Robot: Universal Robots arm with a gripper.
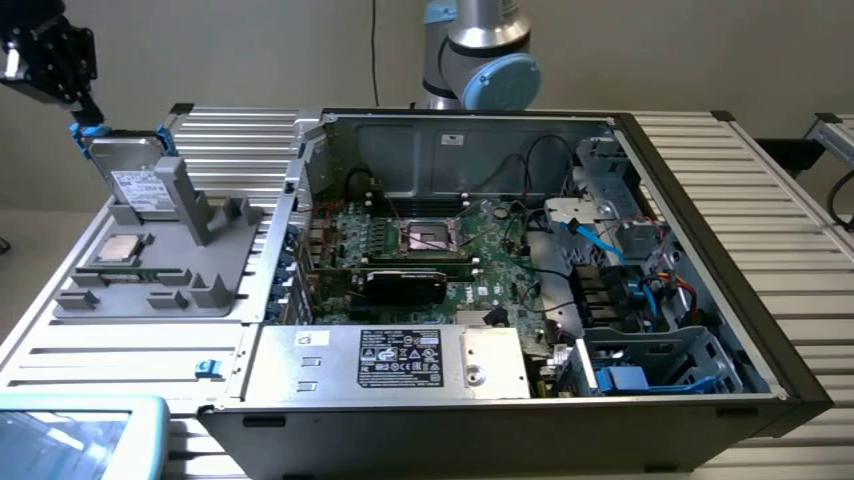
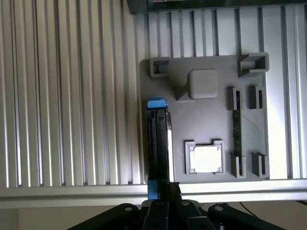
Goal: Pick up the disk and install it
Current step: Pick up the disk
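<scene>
— Starting at the near edge of the exterior view, what is seen?

— A pale blue-rimmed panel (image 1: 67, 428) is seen at the exterior view's left corner, on the slatted table (image 1: 120, 345). Just beyond it, an open computer case (image 1: 454, 150) is laid on its side. A silver box (image 1: 400, 358) with a black label is set along its near wall, and a drive cage (image 1: 667, 365) with blue parts is fitted at the exterior view's right.

— And deeper in the case?

— A green motherboard (image 1: 441, 250) is exposed, with cables run beside it.

— Where is the disk found?

— The disk (image 1: 134, 180) is found outside the case, on the exterior view's left. It is stood upright in a grey fixture (image 1: 147, 285), its white label turned toward the camera and blue rails (image 1: 167, 140) fitted along its edges. A small square chip (image 1: 120, 248) is seated in the fixture just in front of it.

— How is the gripper set?

— The gripper (image 1: 83, 118) is clenched on the disk's upper end, as far as can be made out. The disk is not yet lifted out of the fixture. In the wrist view the disk (image 2: 158, 139) is seen edge-on, running from the gripper (image 2: 163, 199) into the fixture (image 2: 206, 129), with the chip (image 2: 205, 159) beside it.

— What is seen farthest back?

— The arm (image 1: 487, 60) is seen behind the case, against the wall.
</scene>
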